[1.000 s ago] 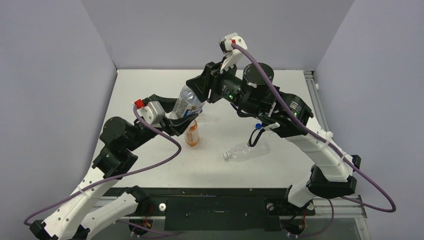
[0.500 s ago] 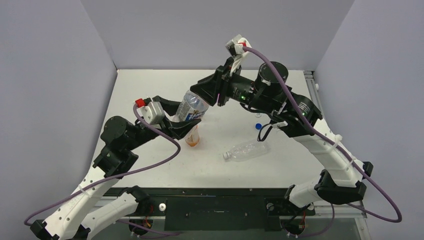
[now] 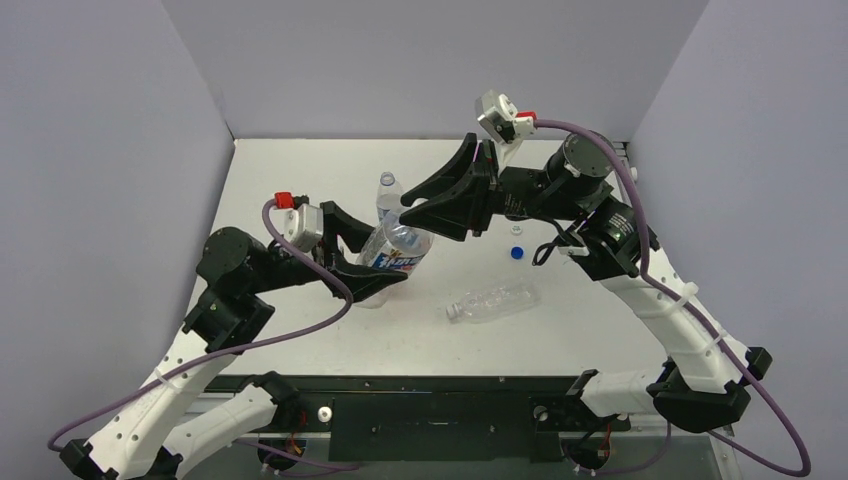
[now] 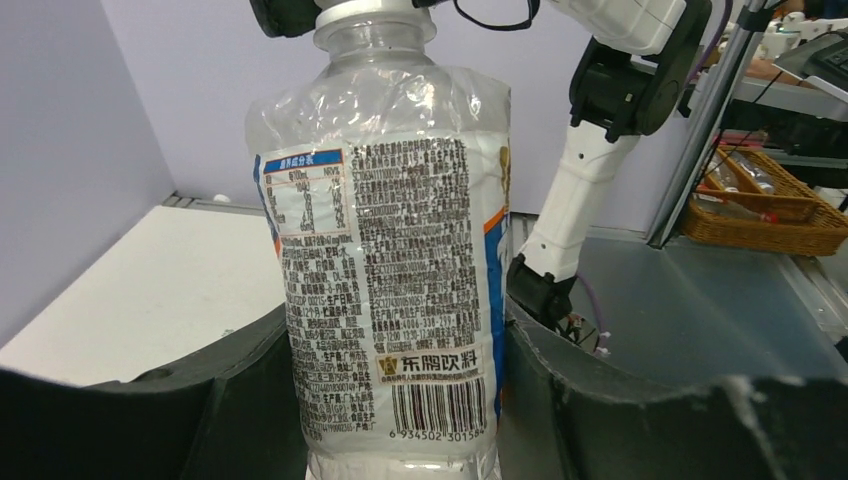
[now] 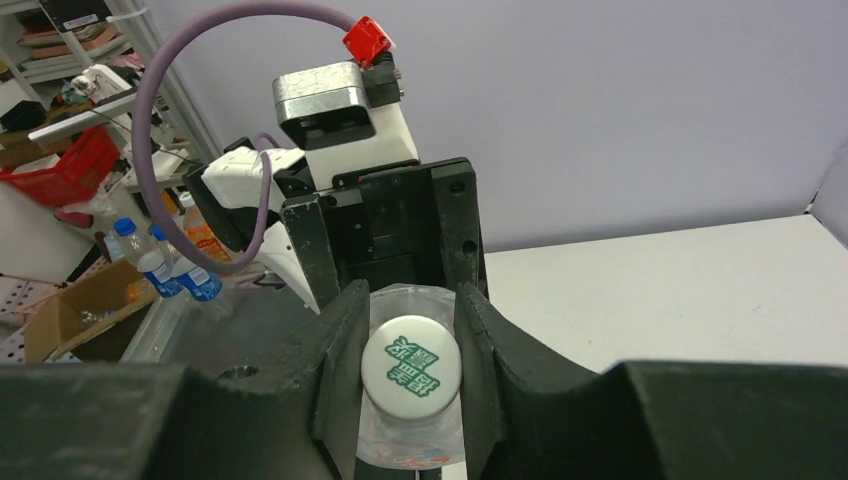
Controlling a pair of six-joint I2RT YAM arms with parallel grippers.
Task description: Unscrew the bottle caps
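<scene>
White counter [image 3: 300, 170], centre frame: left end effector [image 3: 375, 257] clamps the labelled bottle [image 3: 398, 248], right end effector [image 3: 408, 214] pinched tight on its white cap [image 5: 411, 368]; blue cap [image 3: 516, 253] lies loose, this one probably still on.

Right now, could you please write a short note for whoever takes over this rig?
Left gripper: shut on the labelled bottle, held tilted.
Right gripper: shut on that bottle's white cap.
A blue cap lies loose on the table, a plain bottle on its side nearby, another bottle upright behind.
Done: blue cap off. Left: twist the white cap off, then check the rest.
</scene>
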